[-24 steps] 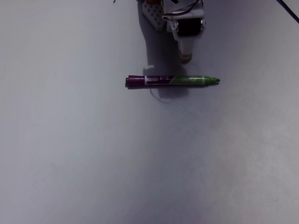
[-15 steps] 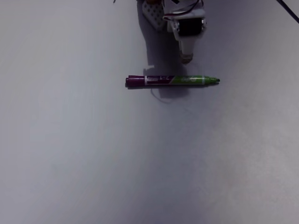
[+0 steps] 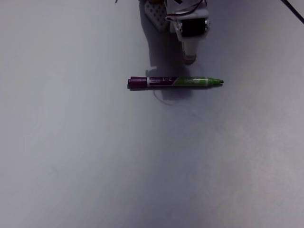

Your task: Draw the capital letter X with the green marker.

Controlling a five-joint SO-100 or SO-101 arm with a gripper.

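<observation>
Green marker (image 3: 175,82) flat, just below tool (image 3: 189,59).

No text, brand, number or sign can be read anywhere in the fixed view. The green marker (image 3: 175,82), lying with its tip toward 3 o'clock, carries a white label band near its purple end (there is some dark print on it, too small and blurred to make out).

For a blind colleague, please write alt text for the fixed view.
A green marker lies flat on a pale surface, tip pointing right in the fixed view. The white gripper hangs just behind it at the top edge, not touching it.
</observation>
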